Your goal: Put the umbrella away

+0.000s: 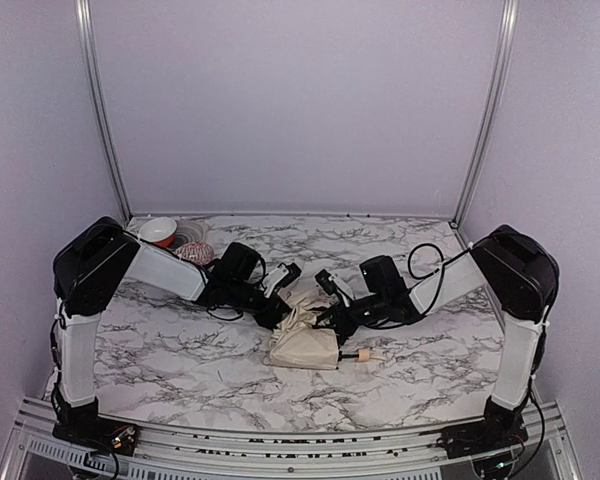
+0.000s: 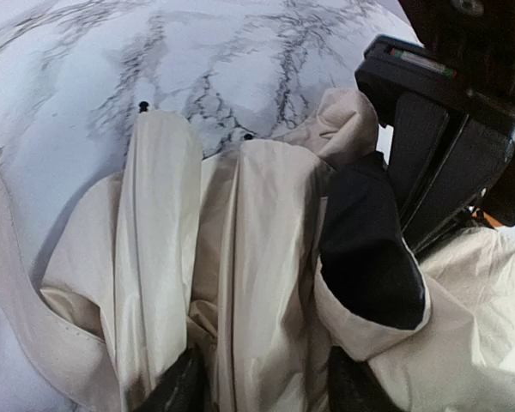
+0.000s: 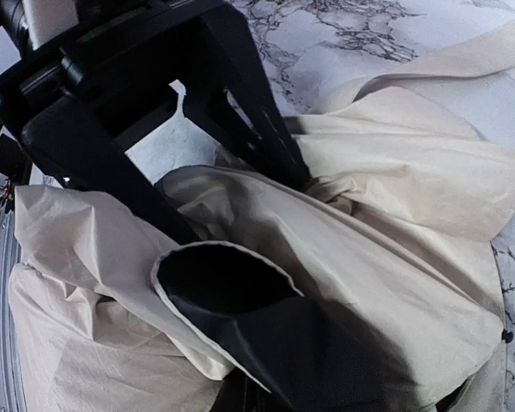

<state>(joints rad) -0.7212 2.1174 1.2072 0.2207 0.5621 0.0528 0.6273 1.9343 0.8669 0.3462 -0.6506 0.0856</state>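
The umbrella (image 1: 305,338) lies collapsed at the table's middle, cream fabric bunched, with its tan knob handle (image 1: 373,355) pointing right. My left gripper (image 1: 280,305) comes in from the left. In the left wrist view its black fingertips (image 2: 182,386) stand apart on both sides of a cream fold (image 2: 266,283). My right gripper (image 1: 338,318) comes in from the right with its fingers together (image 2: 429,172). It pinches a raised flap showing the black underside (image 3: 232,279). In the right wrist view that flap hides the right fingertips.
An orange-and-white bowl (image 1: 158,232) and a patterned bowl (image 1: 193,252) stand at the back left, behind the left arm. A black cable (image 1: 425,258) loops near the right arm. Walls and metal posts close the table at the back and sides.
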